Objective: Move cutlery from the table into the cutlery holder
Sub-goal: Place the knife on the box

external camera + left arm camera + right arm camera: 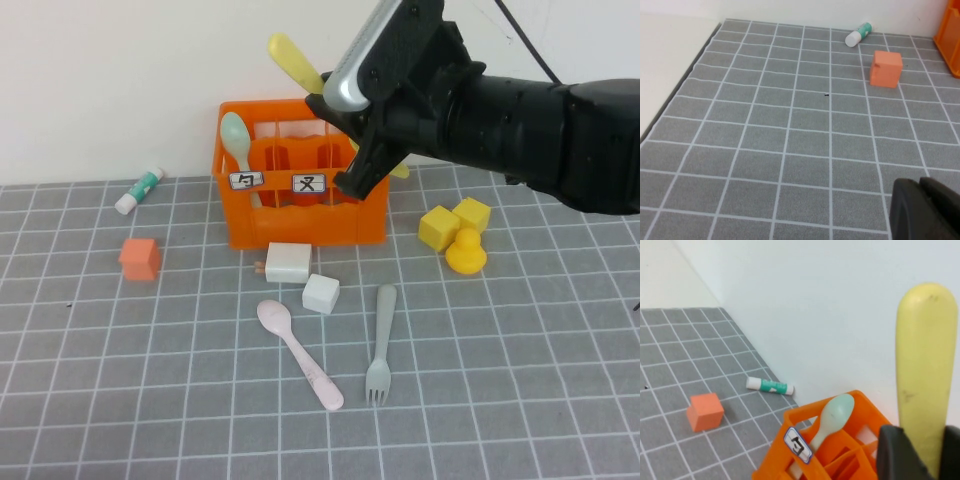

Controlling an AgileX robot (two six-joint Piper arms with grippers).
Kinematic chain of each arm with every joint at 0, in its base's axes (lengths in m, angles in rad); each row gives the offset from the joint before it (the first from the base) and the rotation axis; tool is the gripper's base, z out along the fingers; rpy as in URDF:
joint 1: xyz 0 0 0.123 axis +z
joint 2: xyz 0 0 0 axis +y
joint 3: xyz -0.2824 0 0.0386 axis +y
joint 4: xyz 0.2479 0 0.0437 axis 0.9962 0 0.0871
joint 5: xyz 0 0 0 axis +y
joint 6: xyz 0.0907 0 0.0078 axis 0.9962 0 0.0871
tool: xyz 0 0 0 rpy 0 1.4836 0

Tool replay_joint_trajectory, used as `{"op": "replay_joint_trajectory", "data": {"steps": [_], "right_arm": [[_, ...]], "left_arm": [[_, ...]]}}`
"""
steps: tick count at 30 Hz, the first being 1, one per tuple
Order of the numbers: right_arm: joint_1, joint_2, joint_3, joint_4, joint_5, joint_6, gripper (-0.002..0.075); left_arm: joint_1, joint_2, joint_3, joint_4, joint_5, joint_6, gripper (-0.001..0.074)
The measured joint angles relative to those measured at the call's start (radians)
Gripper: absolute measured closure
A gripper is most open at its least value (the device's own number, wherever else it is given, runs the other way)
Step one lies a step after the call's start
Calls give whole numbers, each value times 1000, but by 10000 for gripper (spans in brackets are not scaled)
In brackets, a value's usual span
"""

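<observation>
From my seat I see the right gripper above the orange crate, clamped on the yellow knife. The knife is tilted, one rounded end sticking up and away past the fingers, a bit of yellow showing below them over the crate's right side. The mint spoon stands in the crate's left compartment, bowl up. On the table in front of the crate lie the pink spoon and the grey fork, apart from each other, with two white blocks between them and the crate. The left gripper hovers over bare tiles, well in front of the small orange cube; I cannot tell how it stands.
</observation>
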Motion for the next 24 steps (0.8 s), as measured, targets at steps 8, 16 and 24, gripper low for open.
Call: {"op": "replay_joint_trajectory", "data": {"steps": [8,16,24], "right_arm": [[0,2,0,2,-2,28,572],[0,2,0,4,21,77,572],[0,2,0,-25,95,166,572]], "left_arm": [[0,0,0,0,0,0,736],[0,0,0,0,0,-4,736],[0,0,0,0,0,-2,736]]}}
